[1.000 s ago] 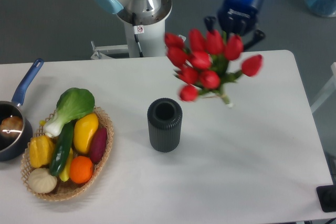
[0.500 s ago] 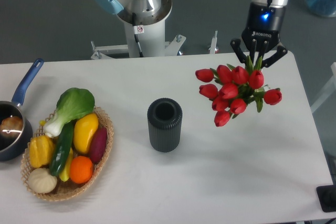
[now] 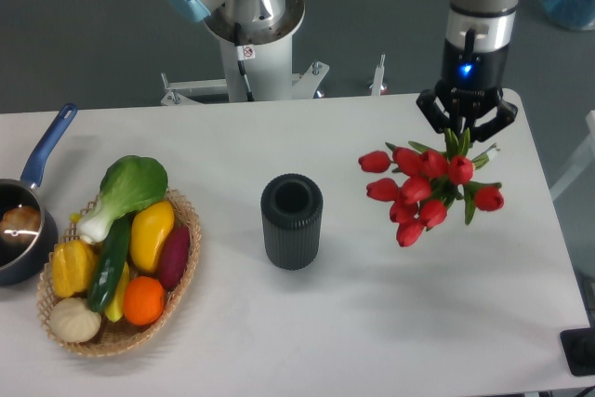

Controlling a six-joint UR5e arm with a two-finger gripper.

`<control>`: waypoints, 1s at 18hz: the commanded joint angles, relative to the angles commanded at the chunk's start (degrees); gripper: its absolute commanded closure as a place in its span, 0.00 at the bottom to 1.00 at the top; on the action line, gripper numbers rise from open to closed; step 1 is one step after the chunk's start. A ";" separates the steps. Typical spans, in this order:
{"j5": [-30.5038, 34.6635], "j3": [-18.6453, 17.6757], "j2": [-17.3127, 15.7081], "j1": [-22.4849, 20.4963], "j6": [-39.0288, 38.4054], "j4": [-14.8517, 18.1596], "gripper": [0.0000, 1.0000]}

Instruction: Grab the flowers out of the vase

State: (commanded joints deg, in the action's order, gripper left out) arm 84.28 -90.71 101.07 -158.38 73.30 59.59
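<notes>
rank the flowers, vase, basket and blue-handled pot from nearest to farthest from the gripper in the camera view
1. flowers: hanging just below the gripper, at the right.
2. vase: mid-table, left of the gripper.
3. basket: further left, holding vegetables.
4. blue-handled pot: far left edge.

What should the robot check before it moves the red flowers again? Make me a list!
1. The flowers are out of the vase: ok, the vase mouth is empty and the bunch sits to its right.
2. The gripper holds the stems: ok, it looks shut on the green stems at the top of the bunch.
3. The grip is firm: cannot tell from this view.
4. The vase is upright: ok.
5. The bunch is lifted off the table: cannot tell from this top-down view.
6. The basket and pot are out of the way: ok, both are far left.
</notes>
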 joint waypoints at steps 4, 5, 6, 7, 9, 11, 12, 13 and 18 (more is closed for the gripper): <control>3.87 1.58 1.32 2.19 4.21 0.88 1.00; 4.48 1.94 1.32 2.64 5.61 1.84 1.00; 5.19 2.11 1.41 2.64 6.59 3.06 1.00; 5.63 2.90 1.58 2.73 6.86 4.30 1.00; 5.63 4.92 2.02 2.90 6.86 7.54 1.00; 5.81 6.68 2.64 3.17 6.77 10.10 1.00; 5.98 6.86 2.73 3.17 6.77 10.37 1.00; 6.33 6.86 2.82 3.17 6.77 10.46 1.00; 6.42 6.77 2.82 3.26 6.16 10.37 1.00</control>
